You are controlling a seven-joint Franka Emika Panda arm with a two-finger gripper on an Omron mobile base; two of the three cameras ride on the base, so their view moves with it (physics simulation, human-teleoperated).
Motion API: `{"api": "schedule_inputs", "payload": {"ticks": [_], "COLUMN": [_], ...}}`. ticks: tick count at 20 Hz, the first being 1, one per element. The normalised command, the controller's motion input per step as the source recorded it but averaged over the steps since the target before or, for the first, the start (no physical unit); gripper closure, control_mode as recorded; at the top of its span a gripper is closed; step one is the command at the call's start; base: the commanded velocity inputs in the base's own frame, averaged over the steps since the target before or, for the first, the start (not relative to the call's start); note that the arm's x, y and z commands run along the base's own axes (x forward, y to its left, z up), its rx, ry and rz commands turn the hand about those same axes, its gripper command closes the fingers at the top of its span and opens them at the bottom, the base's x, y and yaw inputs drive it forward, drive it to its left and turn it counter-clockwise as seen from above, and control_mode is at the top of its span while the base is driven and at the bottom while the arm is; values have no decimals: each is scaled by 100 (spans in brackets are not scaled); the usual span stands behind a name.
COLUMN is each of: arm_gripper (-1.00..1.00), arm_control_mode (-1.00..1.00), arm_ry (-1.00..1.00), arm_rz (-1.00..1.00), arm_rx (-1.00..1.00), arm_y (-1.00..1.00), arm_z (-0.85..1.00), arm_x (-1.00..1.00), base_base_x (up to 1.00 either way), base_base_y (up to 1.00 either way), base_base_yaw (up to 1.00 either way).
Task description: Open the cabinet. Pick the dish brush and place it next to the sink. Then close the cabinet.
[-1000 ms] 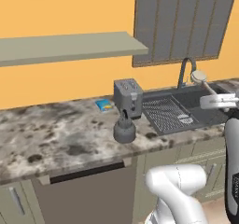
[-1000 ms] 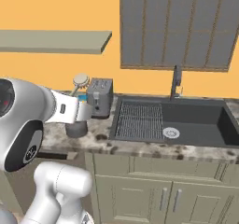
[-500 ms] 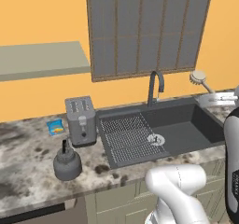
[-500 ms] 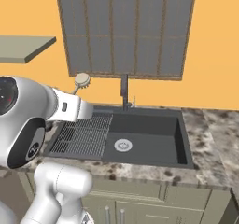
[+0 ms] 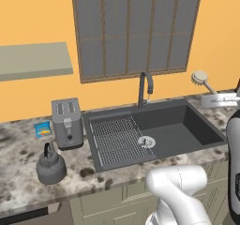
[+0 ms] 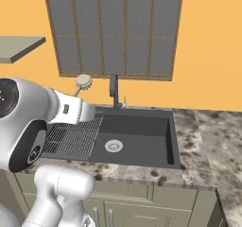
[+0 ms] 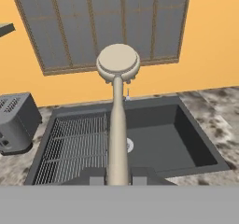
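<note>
Clearly, the gripper (image 7: 117,175) is clamped on the lower end of the handle of the dish brush (image 7: 117,106), with one dark finger tip on each side of it. The brush points away from the hand, its round cream head up in the air, above the sink (image 5: 206,135) and not touching anything. I think it is held high like this so that it can travel over the basin and the faucet (image 5: 145,86) without hitting them, because the faucet rises near the middle of the back rim.

Below the brush, the wire rack (image 7: 74,143) covers the left part of the basin and the round drain (image 6: 113,145) lies in the open dark part beside it. A place next to the sink is needed. On the left rim the toaster (image 5: 68,122) stands just beside the basin, with a kettle (image 5: 49,163) and a small blue packet near it, so room there is small. On the right, the speckled counter (image 6: 203,145) is wide and bare, from the basin edge to the orange wall (image 6: 208,46). That side seems the easier landing place.
</note>
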Motion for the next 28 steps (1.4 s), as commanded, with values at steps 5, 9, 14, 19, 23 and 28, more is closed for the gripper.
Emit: {"api": "schedule_inputs", "payload": {"ticks": [5, 9, 14, 19, 23, 28], "arm_gripper": [100, 100, 100, 100, 100, 100], "arm_control_mode": [100, -100, -100, -100, -100, -100], "arm_ry": [0, 0, 15, 35, 12, 6], "arm_rz": [0, 0, 0, 0, 0, -6], "arm_rx": [0, 0, 0, 0, 0, 0], "arm_y": [0, 0, -3, -38, -58, -60], "arm_z": [0, 0, 0, 0, -12, -38], "arm_x": [0, 0, 9, 27, 11, 19], "base_base_x": [0, 0, 0, 0, 0, 0], "base_base_y": [0, 0, 0, 0, 0, 0], "base_base_yaw": [0, 0, 0, 0, 0, 0]}}
